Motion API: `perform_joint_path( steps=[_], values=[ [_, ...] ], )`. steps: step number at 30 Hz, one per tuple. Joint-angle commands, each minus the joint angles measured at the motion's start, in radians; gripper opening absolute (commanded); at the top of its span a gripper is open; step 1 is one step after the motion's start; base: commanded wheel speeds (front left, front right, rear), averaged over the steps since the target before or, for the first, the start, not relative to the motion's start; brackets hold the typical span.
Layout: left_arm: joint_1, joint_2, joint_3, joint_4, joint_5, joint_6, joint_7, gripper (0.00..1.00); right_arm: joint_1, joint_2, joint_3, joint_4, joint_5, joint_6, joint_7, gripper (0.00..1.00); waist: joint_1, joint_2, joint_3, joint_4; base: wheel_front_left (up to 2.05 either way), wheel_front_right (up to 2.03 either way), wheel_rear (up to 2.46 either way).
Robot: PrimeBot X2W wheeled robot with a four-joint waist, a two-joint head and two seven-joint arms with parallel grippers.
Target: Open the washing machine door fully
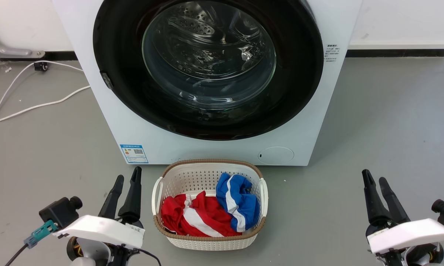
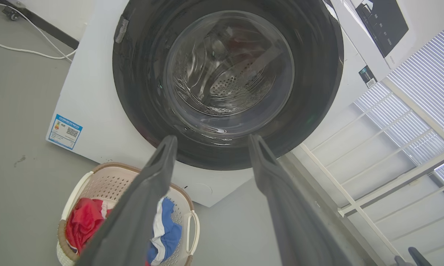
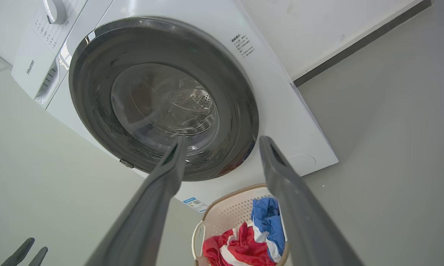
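Grey floor [image 1: 392, 129] meets a white wall [image 1: 392, 18] along a dark skirting strip [image 1: 395, 53]. The washer [image 1: 107, 125], white, stands on the floor with its back toward the wall and its front toward me. The door [image 1: 299, 74], a glossy black ring, spans nearly the whole width of that front and lies shut, flush against it. Its glass [image 1: 222, 88] bulges at the centre, and the perforated steel drum [image 1: 192, 26] shows through it. A small grey catch [image 1: 106, 80] sits on the door's left edge.

A white basket [image 1: 192, 173] with a brown rim stands on the floor just before the washer, below the door. A red garment [image 1: 196, 218] fills its left half and a blue garment [image 1: 240, 203] its right, the two touching.

My left gripper [image 1: 128, 173] hangs over the floor left of the basket, and my right gripper [image 1: 374, 176] well to its right. Both point toward the washer with fingers spread, nothing between them, clear of the door.

A blue label [image 1: 134, 153] marks the front's lower left corner, and a round flap [image 1: 276, 155] its lower right. A white cable [image 1: 40, 105] trails across the floor left of the washer.
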Motion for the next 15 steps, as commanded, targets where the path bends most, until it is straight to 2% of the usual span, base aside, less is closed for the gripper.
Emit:
perform_joint_path(
  steps=[1,15],
  values=[
    [-0.028,0.009,-0.007,-0.009,0.044,-0.001,-0.011,1.00,-0.002,0.000,0.001,-0.025,-0.046,0.001,-0.008,1.00,0.0000,0.0000,0.000,0.000,0.00,0.00,0.00],
    [-0.034,0.033,-0.042,0.010,0.251,0.003,-0.053,1.00,0.024,0.004,-0.007,-0.080,-0.254,0.001,0.006,1.00,0.0000,0.0000,-0.002,-0.003,0.00,0.00,0.00]
  ],
)
